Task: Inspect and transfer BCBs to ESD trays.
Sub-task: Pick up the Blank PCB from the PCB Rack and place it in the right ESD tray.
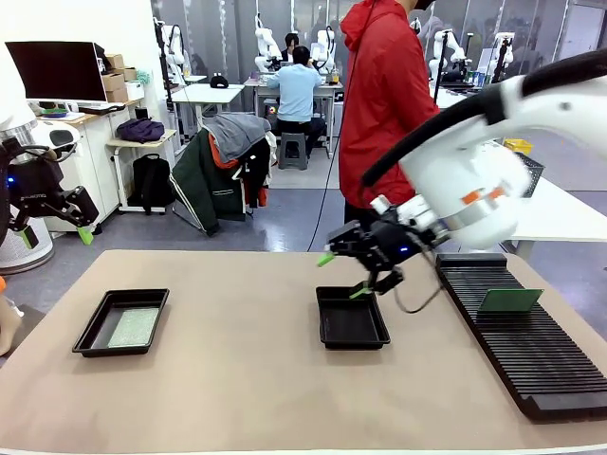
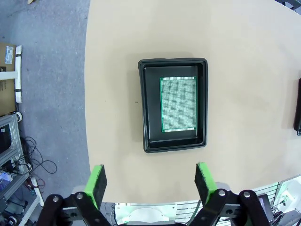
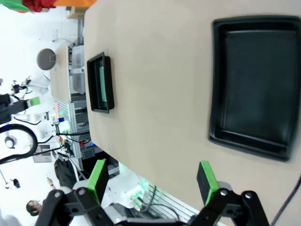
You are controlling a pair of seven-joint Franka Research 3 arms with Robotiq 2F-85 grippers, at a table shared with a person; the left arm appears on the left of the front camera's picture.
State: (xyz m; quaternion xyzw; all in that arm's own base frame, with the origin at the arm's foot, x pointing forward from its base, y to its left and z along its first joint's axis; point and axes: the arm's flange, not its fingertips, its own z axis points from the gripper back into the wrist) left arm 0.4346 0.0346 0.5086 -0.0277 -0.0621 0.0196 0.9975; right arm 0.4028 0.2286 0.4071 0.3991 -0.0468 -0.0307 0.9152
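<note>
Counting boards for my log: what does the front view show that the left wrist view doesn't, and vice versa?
Front: a standing BCB in the slotted rack, plus the open right gripper. Left wrist: the hole grid on the flat BCB. Both: that flat BCB in the left ESD tray, and the open left gripper.

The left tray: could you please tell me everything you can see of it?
The left tray is a shallow, glossy black rectangle that looks like plastic, with rounded corners and a raised flared rim. It lies flat on the tan table near its left end. One green board lies flat on its floor, with dark floor showing all round. Nothing else touches it.
</note>
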